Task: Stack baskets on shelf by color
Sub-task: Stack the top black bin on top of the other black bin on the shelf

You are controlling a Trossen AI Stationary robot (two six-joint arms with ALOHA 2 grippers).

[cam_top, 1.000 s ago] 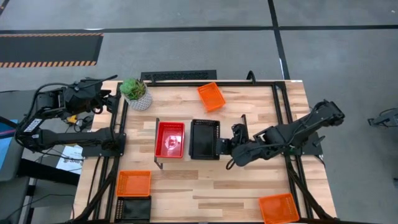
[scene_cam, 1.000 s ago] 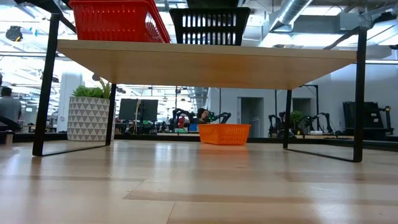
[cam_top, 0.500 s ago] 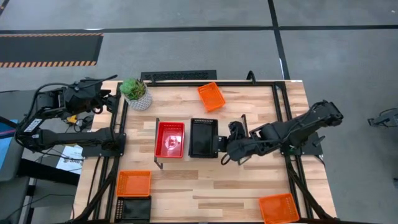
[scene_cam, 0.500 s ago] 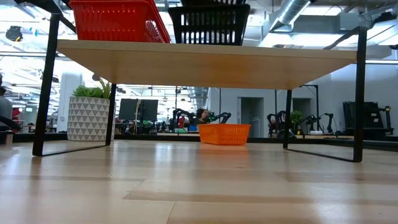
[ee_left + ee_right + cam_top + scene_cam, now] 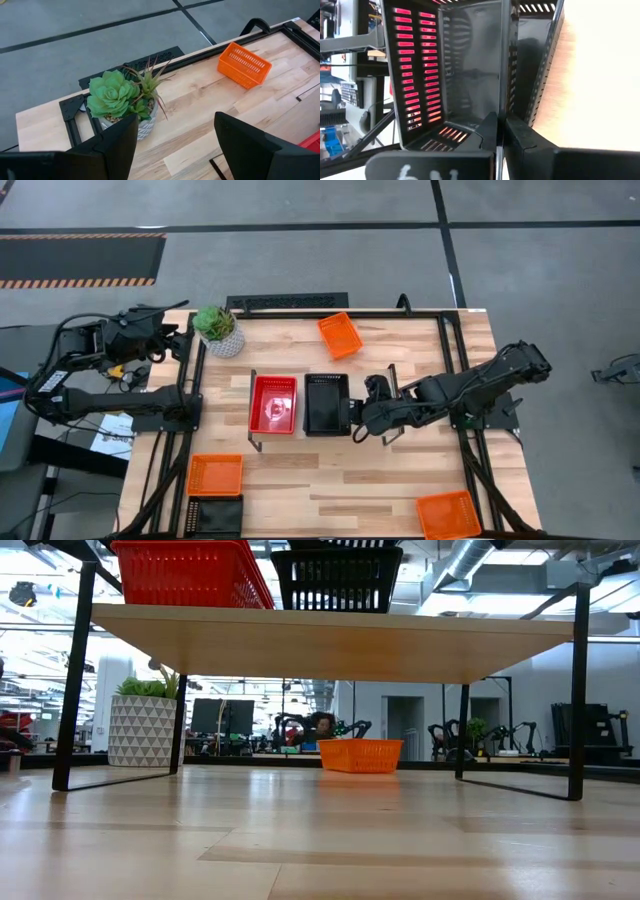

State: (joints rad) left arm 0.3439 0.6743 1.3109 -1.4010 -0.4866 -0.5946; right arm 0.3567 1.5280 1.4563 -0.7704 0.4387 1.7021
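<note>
A black basket [image 5: 326, 402] stands on the shelf [image 5: 340, 640] right beside a red basket [image 5: 273, 402]; the low view shows the black basket [image 5: 337, 580] and the red basket [image 5: 185, 572] side by side on the board. My right gripper [image 5: 356, 418] is at the black basket's right-hand side, shut on the wall of a second black basket stacked in it. Orange baskets lie on the table at the far side [image 5: 340, 335], near left [image 5: 215, 474] and near right [image 5: 448, 513]. Another black basket [image 5: 215, 512] sits at the near left edge. My left gripper [image 5: 175, 145] is open and waits off the far left corner. My right gripper pinches the upper black basket's right side wall [image 5: 506, 85], one finger [image 5: 487, 131] inside the basket and the other [image 5: 522, 137] outside. The fingers slant down from the table's right. The basket's bottom rests in the lower black basket.
A white pot with a green plant [image 5: 219, 330] stands at the far left corner, close to my left gripper. The shelf's right third lies under my right arm. Black frame rails run along the table's left and right sides.
My right gripper has moved slightly down, staying shut on the black basket. The basket has gone down a little into the other black one.
</note>
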